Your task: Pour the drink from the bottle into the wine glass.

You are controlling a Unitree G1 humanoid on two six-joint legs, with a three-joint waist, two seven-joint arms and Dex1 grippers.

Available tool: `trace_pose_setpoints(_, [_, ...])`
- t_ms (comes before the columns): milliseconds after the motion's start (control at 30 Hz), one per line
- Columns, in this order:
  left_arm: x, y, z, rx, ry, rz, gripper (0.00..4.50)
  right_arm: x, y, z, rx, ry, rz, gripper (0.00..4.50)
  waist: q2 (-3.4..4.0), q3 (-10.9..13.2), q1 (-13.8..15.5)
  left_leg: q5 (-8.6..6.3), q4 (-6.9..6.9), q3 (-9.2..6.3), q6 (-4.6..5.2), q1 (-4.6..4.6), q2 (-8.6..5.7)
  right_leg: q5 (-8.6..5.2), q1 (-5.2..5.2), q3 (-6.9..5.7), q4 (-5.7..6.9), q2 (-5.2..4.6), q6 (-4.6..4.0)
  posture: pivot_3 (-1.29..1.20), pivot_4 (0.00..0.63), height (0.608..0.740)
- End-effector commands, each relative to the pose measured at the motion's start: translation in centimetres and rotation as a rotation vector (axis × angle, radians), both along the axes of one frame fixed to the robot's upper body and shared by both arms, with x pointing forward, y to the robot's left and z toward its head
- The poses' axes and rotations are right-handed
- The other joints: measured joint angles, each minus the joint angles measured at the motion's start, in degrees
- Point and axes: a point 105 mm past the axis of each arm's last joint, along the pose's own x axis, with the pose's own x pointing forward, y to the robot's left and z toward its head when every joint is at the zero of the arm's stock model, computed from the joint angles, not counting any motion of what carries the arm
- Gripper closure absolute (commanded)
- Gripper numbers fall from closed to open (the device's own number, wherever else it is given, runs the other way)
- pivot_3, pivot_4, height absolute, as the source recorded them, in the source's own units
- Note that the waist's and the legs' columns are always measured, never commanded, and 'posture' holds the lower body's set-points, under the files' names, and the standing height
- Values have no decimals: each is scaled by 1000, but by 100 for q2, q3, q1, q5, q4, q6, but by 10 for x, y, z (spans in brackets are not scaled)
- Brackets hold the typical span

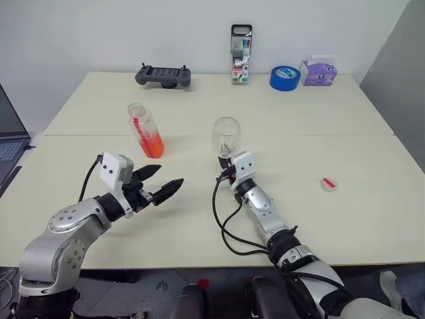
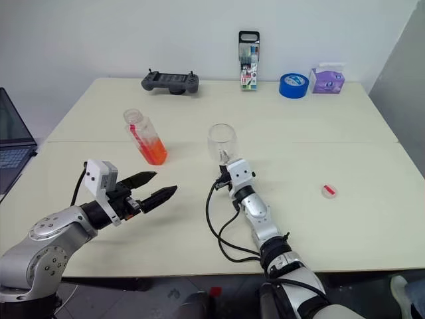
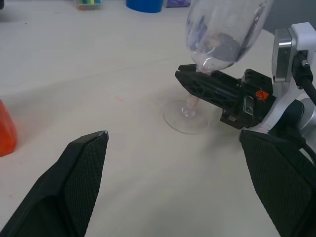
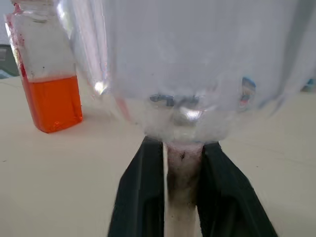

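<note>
While the left gripper [image 1: 163, 184] hangs over the table [image 1: 345, 219] toward its near left edge, its two black fingers [image 3: 81, 173] are spread wide apart with nothing between them. Just beyond it, toward the middle of the left half of the table, stands the bottle [image 1: 145, 129], uncapped and holding orange-red drink [image 1: 152, 145] in its lower part. Near the table's centre the wine glass [image 1: 226, 136] stands upright, its round foot [image 3: 186, 116] on the surface. The right gripper [image 4: 182, 170] sits at its stem [image 4: 181, 165], one finger on each side and lying against it. Well off toward the right edge lies a small pink-and-white cap [image 1: 328, 183]. Along the far edge sit a game controller [image 1: 163, 76], a pack of markers [image 1: 241, 54], a roll of blue tape [image 1: 285, 78] and a purple tissue box [image 1: 319, 72].
</note>
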Motion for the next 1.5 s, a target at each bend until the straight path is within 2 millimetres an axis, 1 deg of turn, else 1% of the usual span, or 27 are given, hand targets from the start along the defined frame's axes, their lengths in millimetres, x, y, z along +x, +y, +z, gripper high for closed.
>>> trace_pose_setpoints(33, [3,1,8,17,-44,8,0,-2,7,-5,-31,25,21,2582,2,2,-4,0,0,1,0,0,0,0,0,0,0,0,0,0,150,740])
trace_pose_setpoints(100, [4,1,7,18,-44,11,0,1,6,-1,-30,26,15,1946,0,1,-8,0,1,1,0,0,0,0,-1,0,1,0,0,0,150,740])
trace_pose_setpoints(133, [5,1,6,17,-45,12,0,1,5,0,-29,24,14,1536,0,1,-8,0,1,-2,0,-2,-1,0,-1,-1,1,0,0,0,150,740])
trace_pose_setpoints(267, [6,2,3,16,-41,15,0,1,3,4,-28,15,21,122,1,1,-12,0,1,-2,0,-1,0,0,-1,0,1,0,0,0,150,740])
trace_pose_setpoints(300, [7,3,2,16,-37,18,0,0,2,6,-30,10,28,18,1,1,-11,0,1,-2,0,-2,0,0,-1,0,1,0,0,0,150,740])
trace_pose_setpoints(400, [9,8,-3,26,-35,42,0,-7,-1,11,-32,3,66,18,1,1,-8,0,1,-2,0,-4,-1,0,-2,0,1,-1,0,0,150,740])
trace_pose_setpoints(467, [14,16,-5,42,-56,95,0,-15,-4,12,-41,13,109,18,2,2,1,0,1,-4,0,-5,-1,0,-2,-2,0,-2,1,0,150,740])
trace_pose_setpoints(533, [21,25,-8,44,-84,170,0,-27,-11,14,-54,24,152,18,2,2,11,0,1,-4,0,-5,-2,-1,-1,-1,-1,-4,1,0,150,740])
trace_pose_setpoints(600, [28,29,-10,41,-109,225,0,-36,-23,18,-66,42,159,18,2,2,38,0,2,-5,0,-6,-3,-1,-1,-2,-2,-5,1,0,150,740])
trace_pose_setpoints(700, [34,32,-14,41,-134,282,0,-46,-47,25,-98,70,135,18,3,3,80,0,5,-5,0,-10,-3,-1,-2,-2,-1,-7,1,0,150,740])
trace_pose_setpoints(767, [38,35,-17,48,-153,318,0,-53,-67,27,-140,110,120,18,2,2,90,0,6,-5,-1,-10,-3,-1,-2,-3,-2,-9,2,0,150,740])
trace_pose_setpoints(833, [42,42,-14,86,-202,372,0,-68,-83,32,-198,140,175,18,0,1,98,0,6,-4,-1,-11,-7,-1,-1,-3,-5,-12,3,0,150,740])
trace_pose_setpoints(900, [47,48,-8,86,-237,426,0,-81,-103,51,-214,152,209,18,0,3,110,0,8,-7,-1,-16,-10,-1,0,-8,-11,-15,3,0,150,740])
trace_pose_setpoints(933, [50,51,-4,86,-256,451,0,-87,-113,66,-223,148,223,18,-1,5,111,0,8,-6,0,-16,-11,-2,1,-8,-11,-17,4,0,150,740])
trace_pose_setpoints(967, [52,53,0,89,-272,474,0,-90,-122,81,-234,147,229,18,1,10,111,0,9,-8,0,-18,-12,-2,1,-9,-12,-17,4,0,150,740])
trace_pose_setpoints(1033, [57,63,5,99,-287,549,0,-95,-138,122,-256,148,262,18,1,13,108,0,13,-4,0,-20,-13,-3,2,-10,-14,-17,7,0,150,740])
trace_pose_setpoints(1067, [59,67,7,87,-290,585,0,-99,-143,146,-258,147,297,18,4,19,89,0,14,-6,1,-18,-13,-4,6,-15,-16,-17,9,0,150,740])
trace_pose_setpoints(1100, [60,70,9,76,-293,605,0,-103,-146,163,-260,149,332,18,5,20,86,-1,13,2,1,-16,-12,-4,4,-17,-15,-15,9,0,150,740])
trace_pose_setpoints(1133, [61,70,11,71,-298,617,0,-107,-148,179,-266,149,364,18,5,19,84,-1,7,3,2,-14,-12,-3,4,-18,-15,-14,8,0,150,740])
trace_pose_setpoints(1200, [64,66,11,70,-301,601,0,-112,-150,201,-318,131,404,18,-3,15,97,-2,2,-3,5,-15,-9,-1,9,-21,-17,-9,5,0,150,740])
trace_pose_setpoints(1267, [68,63,11,68,-299,589,0,-117,-146,216,-358,103,443,18,-5,14,99,-10,-3,-7,18,-18,-5,-3,17,-41,-34,3,6,0,150,740])
trace_pose_setpoints(1367, [74,58,13,60,-300,565,0,-116,-138,226,-380,103,484,18,-6,14,103,-11,-1,-5,19,-28,-1,-3,13,-39,-40,-4,5,0,150,740])
trace_pose_setpoints(1433, [78,59,16,63,-309,564,0,-115,-130,235,-349,88,526,18,-6,15,102,-11,7,-2,19,-28,-7,-3,13,-28,-38,-11,5,0,150,740])
trace_pose_setpoints(1500, [83,59,16,80,-318,550,0,-114,-124,239,-351,80,550,18,-7,15,103,-10,12,5,19,-25,-14,-2,13,-26,-39,-17,6,0,150,740])
